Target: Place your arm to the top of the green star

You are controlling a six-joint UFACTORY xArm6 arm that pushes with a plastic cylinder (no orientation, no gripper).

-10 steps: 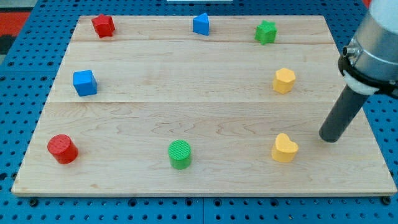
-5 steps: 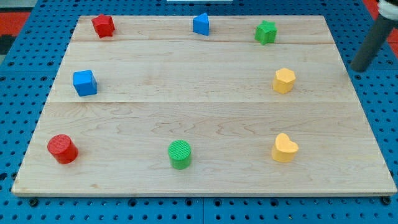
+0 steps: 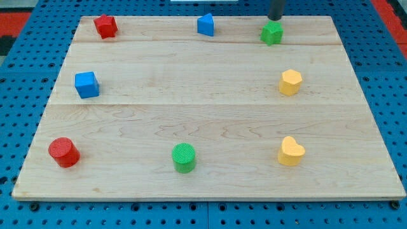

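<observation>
Now swung in from the board's right, my tip [image 3: 276, 19] sits at twelve o'clock of the green star-shaped block [image 3: 271, 32], nearly touching, gripperless, task apparently met.

My tip [image 3: 276, 19] at view's top edge of wooden board [image 3: 203, 114], just above green star [image 3: 271, 32]. Blue block [image 3: 205, 24] left of star, red star [image 3: 105, 26] far left. Yellow hexagon [image 3: 290, 82] below green star; yellow heart [image 3: 290, 151] lower still. Blue cube [image 3: 86, 84] mid-left. Red cylinder [image 3: 63, 152] bottom left, green cylinder [image 3: 184, 157] bottom centre.

- Bright, even overhead light across the wooden board [image 3: 210, 114].
- Blocks cast only faint, short shadows.
- No glare; focus is sharp from near edge to far.
</observation>
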